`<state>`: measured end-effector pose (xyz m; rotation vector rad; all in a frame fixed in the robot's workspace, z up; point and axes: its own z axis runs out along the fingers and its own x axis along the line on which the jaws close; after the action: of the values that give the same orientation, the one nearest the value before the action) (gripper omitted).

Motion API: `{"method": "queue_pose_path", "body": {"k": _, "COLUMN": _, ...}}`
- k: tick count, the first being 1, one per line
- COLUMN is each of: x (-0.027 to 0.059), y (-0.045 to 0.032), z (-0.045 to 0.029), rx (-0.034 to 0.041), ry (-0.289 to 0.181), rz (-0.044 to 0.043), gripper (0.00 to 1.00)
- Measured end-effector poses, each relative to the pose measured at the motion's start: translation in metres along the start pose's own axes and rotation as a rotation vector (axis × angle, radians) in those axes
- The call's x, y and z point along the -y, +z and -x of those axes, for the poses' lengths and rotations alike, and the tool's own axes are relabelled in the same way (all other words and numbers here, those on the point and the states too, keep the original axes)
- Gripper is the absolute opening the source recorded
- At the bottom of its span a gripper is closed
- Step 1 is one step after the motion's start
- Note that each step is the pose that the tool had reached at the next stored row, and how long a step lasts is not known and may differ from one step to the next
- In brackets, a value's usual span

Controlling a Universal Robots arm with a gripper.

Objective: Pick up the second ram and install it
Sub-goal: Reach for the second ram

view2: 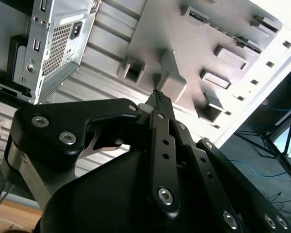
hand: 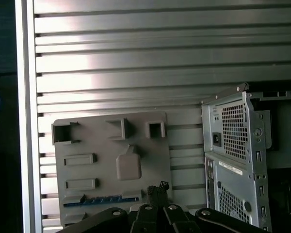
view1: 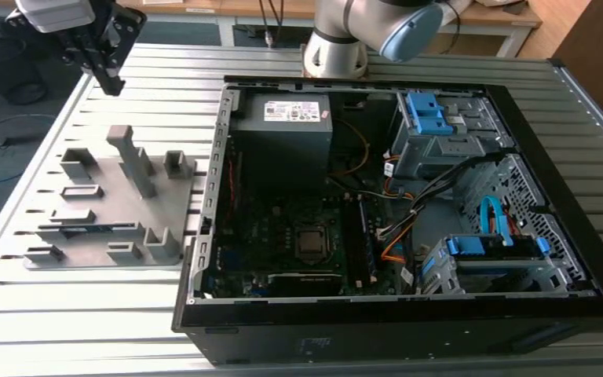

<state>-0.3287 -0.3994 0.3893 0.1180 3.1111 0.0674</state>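
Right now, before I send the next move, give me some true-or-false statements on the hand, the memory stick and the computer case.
1. The hand is gripping the memory stick. False: the hand is shut and empty, and the stick lies in the grey holder.
2. The computer case lies open, with its inside showing. True.
3. The hand is down inside the case. False: it hangs over the table, outside the case.
4. The grey holder sits on the table beside the case, at the exterior view's left. True.
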Motion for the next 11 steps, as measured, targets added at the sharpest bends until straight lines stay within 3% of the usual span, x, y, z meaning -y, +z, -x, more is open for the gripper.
{"method": "queue_pose_path", "body": {"k": 11, "x": 0.0015, "y": 0.0013, "z": -0.0032, "rx": -0.0001, "ry": 0.000, "rz": -0.0001, "gripper": 0.10}}
